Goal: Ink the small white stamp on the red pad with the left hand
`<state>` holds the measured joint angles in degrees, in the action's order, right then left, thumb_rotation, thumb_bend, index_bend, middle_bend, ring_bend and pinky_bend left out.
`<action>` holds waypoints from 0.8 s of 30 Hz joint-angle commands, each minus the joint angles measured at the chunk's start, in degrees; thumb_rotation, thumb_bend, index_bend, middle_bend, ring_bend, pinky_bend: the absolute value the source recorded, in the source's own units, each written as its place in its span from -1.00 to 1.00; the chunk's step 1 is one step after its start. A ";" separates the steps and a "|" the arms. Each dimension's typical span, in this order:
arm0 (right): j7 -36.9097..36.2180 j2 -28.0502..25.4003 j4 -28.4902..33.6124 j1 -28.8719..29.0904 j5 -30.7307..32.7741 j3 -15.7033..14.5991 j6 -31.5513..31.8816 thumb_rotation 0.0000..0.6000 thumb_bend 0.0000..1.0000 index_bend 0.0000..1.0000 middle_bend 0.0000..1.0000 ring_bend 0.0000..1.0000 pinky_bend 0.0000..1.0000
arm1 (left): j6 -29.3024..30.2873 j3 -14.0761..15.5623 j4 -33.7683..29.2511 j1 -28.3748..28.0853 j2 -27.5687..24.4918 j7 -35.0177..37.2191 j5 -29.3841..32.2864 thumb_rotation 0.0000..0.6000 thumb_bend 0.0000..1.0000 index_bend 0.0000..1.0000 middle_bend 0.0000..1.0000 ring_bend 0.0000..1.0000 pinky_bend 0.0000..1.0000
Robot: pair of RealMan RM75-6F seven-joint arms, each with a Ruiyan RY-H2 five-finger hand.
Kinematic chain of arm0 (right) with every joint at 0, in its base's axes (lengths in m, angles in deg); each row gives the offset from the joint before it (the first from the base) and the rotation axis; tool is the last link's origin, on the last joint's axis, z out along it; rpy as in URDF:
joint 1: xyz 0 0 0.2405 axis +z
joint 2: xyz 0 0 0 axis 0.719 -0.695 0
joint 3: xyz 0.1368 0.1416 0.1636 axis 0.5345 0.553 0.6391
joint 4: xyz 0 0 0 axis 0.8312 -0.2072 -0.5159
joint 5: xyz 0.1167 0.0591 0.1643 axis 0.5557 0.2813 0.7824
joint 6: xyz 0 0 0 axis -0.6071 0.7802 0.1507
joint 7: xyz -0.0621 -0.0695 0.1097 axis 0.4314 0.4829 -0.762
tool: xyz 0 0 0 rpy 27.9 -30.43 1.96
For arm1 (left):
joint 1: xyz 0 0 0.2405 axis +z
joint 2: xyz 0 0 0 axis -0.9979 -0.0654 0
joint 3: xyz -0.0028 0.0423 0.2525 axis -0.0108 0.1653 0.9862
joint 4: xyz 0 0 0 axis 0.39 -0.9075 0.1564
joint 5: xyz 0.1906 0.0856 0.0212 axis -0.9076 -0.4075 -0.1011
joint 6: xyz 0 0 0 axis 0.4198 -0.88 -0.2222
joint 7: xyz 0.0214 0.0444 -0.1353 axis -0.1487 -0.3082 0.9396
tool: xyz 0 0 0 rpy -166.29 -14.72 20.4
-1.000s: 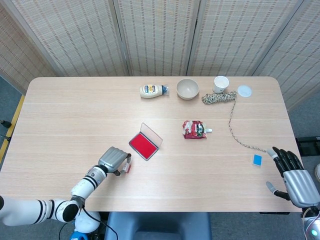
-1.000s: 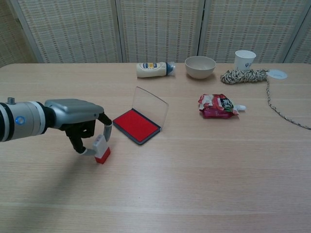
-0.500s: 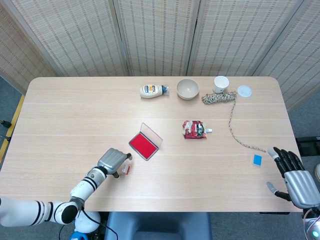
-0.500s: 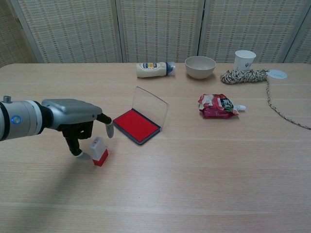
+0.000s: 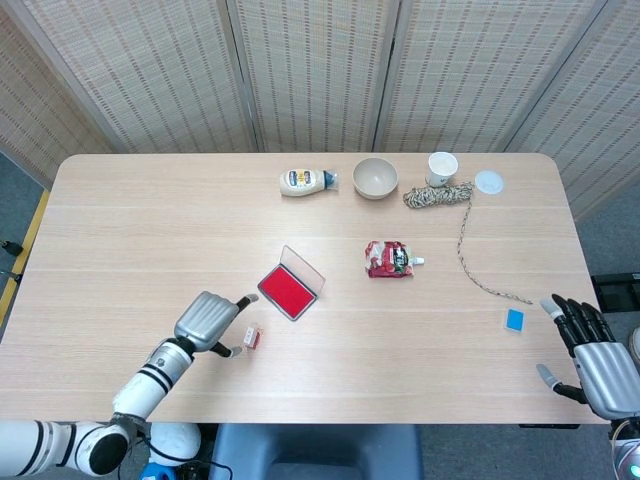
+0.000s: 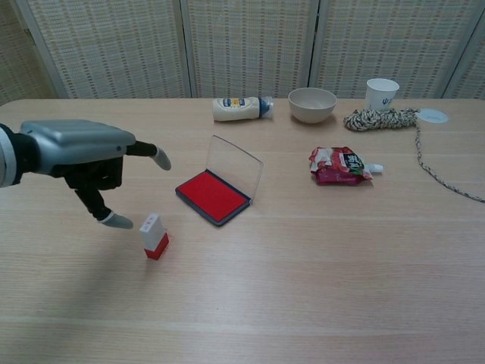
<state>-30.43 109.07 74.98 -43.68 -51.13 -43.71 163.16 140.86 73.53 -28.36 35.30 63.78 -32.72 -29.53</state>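
Note:
The small stamp [image 6: 154,236], white on top with a red base, stands alone on the table [image 6: 318,280]; the head view shows the stamp [image 5: 252,337] in front of the pad. The red ink pad [image 6: 213,196] lies open to its right and further back, clear lid raised; in the head view the pad [image 5: 288,291] sits mid-table. My left hand [image 6: 85,155] hovers left of the stamp, fingers spread, holding nothing; the head view has that hand [image 5: 208,322] just left of the stamp. My right hand [image 5: 592,356] is held open above the table's right front corner.
Along the back are a mayonnaise bottle [image 6: 241,108] on its side, a beige bowl [image 6: 312,105] and a white cup [image 6: 381,93]. A rope coil [image 6: 381,118] trails a cord to the right. A red snack pouch [image 6: 339,166] lies mid-right, and a blue tag [image 5: 514,320] is near my right hand.
My left hand has let go of the stamp, spread its fingers and drawn back to the left and up. The stamp now stands free on the table.

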 commanded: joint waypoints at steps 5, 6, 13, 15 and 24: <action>1.18 0.42 0.26 0.18 0.10 -0.08 -0.69 1.00 -0.41 -1.00 -1.00 -1.00 -1.00 | 19.68 8.01 0.89 17.38 -8.51 17.26 -30.19 0.99 -0.55 -1.00 0.40 0.10 0.47; 1.59 0.58 0.35 0.30 0.13 -0.07 -0.94 1.00 -0.41 -1.00 -1.00 -1.00 -1.00 | 21.82 8.56 2.48 19.08 -8.15 17.22 -31.95 1.00 -0.55 -1.00 0.26 -0.03 0.44; 4.28 1.53 0.92 1.14 0.35 -0.42 -3.24 1.00 -0.41 -1.00 -1.00 -1.00 -1.00 | 34.15 10.94 15.18 30.31 -3.68 23.37 -41.21 1.00 -0.55 -1.00 -0.53 -0.69 -0.07; 4.48 1.64 1.06 1.00 0.73 -0.39 -3.22 1.00 -0.41 -1.00 -1.00 -1.00 -1.00 | 36.32 10.88 18.80 33.03 -2.21 25.23 -41.24 1.00 -0.55 -1.00 -0.71 -0.83 -0.29; 7.41 2.67 1.06 0.34 0.46 -0.81 -2.63 1.00 -0.41 -1.00 -1.00 -1.00 -1.00 | 38.55 11.20 28.51 41.28 1.09 28.84 -41.24 1.00 -0.55 -1.00 -0.98 -0.95 -0.66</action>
<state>-23.33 111.58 76.08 -43.39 -50.57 -44.41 160.73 179.45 84.38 -0.26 75.96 64.73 -3.99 -70.28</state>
